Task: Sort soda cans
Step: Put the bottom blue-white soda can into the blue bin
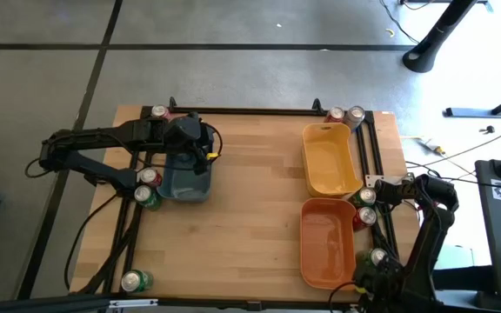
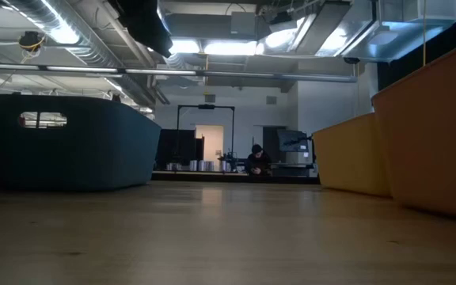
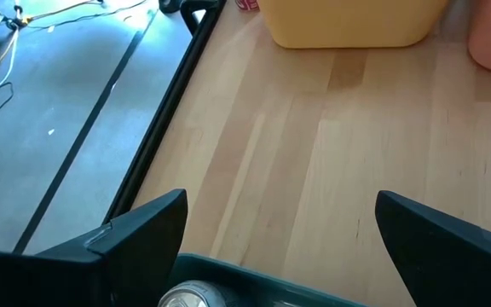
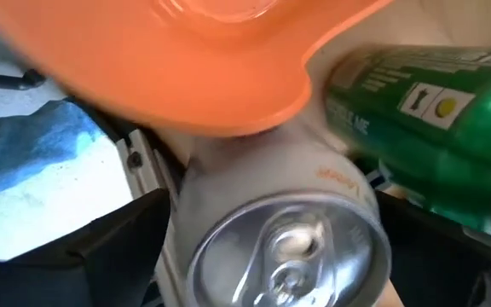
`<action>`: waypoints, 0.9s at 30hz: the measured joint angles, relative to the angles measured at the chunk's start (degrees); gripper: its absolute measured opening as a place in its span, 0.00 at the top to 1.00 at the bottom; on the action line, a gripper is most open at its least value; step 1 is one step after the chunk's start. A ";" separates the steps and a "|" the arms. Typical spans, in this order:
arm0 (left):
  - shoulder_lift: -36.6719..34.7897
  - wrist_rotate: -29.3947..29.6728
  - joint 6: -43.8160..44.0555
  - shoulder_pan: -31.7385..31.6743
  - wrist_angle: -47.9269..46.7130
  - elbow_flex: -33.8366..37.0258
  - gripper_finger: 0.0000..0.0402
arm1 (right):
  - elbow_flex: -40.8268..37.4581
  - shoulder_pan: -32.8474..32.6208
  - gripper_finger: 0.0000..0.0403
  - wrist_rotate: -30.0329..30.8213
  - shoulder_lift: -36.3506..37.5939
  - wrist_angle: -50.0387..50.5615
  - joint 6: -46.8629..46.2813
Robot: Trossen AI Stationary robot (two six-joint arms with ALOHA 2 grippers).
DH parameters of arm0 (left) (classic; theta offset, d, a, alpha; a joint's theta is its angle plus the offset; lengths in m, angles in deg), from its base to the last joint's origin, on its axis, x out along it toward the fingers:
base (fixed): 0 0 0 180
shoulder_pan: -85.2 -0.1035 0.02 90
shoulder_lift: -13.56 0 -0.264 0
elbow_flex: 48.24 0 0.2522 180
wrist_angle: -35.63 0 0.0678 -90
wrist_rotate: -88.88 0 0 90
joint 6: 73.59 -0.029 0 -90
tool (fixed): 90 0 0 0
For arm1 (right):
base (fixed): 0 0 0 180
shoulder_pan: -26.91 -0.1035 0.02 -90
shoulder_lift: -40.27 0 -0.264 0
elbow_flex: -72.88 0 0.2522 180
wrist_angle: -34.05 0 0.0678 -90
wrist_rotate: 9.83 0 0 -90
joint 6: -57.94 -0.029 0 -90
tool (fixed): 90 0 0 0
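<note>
A: Where are the cans?

B: Scattered along the table's edges. A silver can [image 4: 284, 243] lies right in front of the right gripper [image 4: 271, 256], top facing it, between the open fingers, with a green can [image 4: 424, 119] just beside it and the orange bin's [image 4: 228, 77] rim above both.

A: Is it gripped?

B: I can't tell about contact; the jaws stand wide on either side of it.

A: And the left gripper?

B: The left gripper [image 3: 280, 247] hangs over the blue-grey bin [image 1: 185, 181], fingers spread wide, holding nothing. A can top [image 3: 193, 296] shows just under it, inside the bin.

A: Other cans?

B: From above, a red one and a green one [image 1: 150, 196] sit touching, just beside that bin. One stands at the far left corner [image 1: 158, 112], one at the near left corner [image 1: 135, 280]. Two more [image 1: 346, 114] stand past the yellow bin [image 1: 329, 161], well apart from both grippers.
</note>
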 joint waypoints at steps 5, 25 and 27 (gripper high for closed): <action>0.00 0.00 -0.03 -0.01 0.02 0.00 0.09 | -2.93 0.00 0.06 -2.22 0.00 -4.45 0.43; 0.00 0.00 -0.04 -0.01 0.15 0.00 0.09 | 2.00 0.02 0.30 -0.91 0.07 -3.07 -0.72; 0.00 0.00 -0.02 0.01 0.30 0.00 0.09 | 3.91 0.05 0.30 -0.78 0.07 -1.29 -0.91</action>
